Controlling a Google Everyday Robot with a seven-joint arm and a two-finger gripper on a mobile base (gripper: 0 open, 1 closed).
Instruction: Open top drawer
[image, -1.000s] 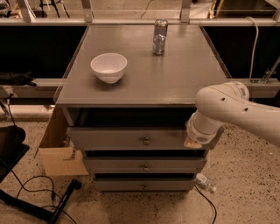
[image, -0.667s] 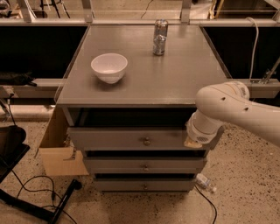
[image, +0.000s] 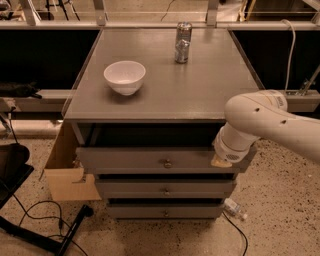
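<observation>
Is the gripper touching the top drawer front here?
Yes. In the camera view the gripper sits at the top drawer's right end, touching its front.

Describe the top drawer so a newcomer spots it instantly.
Under the grey table holding a white bowl and can sits a stack of three drawers. The top drawer is the uppermost, widest and tallest front, with the pincer at its right end.

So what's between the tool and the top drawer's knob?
Nothing: the camera view shows only bare top drawer front from its knob to the tool at its right end.
</observation>
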